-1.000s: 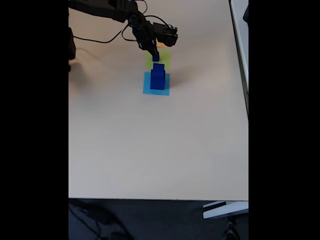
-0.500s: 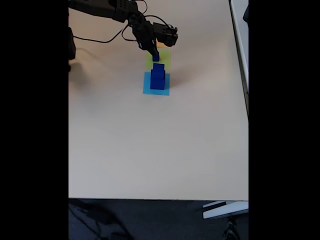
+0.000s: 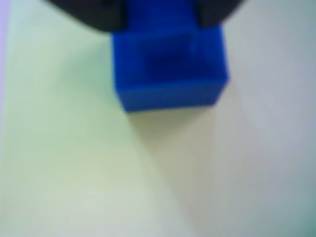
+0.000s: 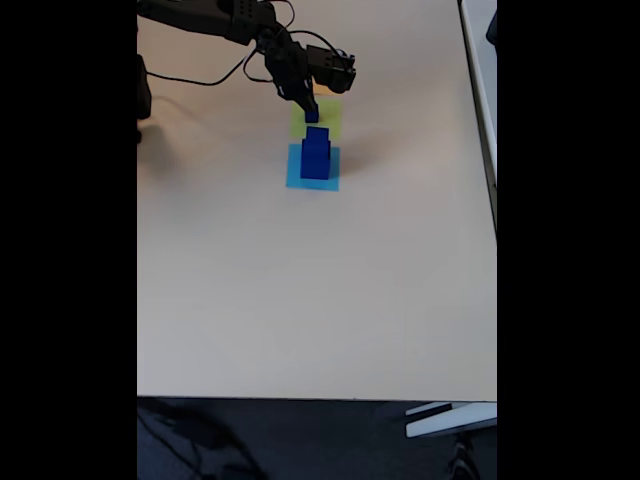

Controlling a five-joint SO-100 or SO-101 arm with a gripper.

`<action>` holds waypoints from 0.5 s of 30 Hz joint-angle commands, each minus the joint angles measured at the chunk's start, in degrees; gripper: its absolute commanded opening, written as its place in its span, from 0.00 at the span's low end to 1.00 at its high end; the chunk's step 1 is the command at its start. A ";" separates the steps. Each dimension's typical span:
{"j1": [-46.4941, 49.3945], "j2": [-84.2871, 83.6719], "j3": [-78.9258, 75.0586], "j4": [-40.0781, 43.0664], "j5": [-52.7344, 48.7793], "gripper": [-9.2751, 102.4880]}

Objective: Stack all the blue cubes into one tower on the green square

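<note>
Fingers point(image 4: 311, 112) unmoved, clamped on small cube point(image 4: 312, 116)

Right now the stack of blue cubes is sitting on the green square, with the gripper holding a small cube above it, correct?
Not quite. In the fixed view the stack of blue cubes stands on the light-blue square, not the green square, which lies just behind it. The gripper holds a small cube over the green square, not above the stack.
</note>
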 commanded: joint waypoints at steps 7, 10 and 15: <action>-0.18 4.22 -1.67 -1.41 0.00 0.11; -0.26 4.22 -1.67 -1.41 0.09 0.12; -0.26 4.22 -1.67 -1.49 -0.09 0.13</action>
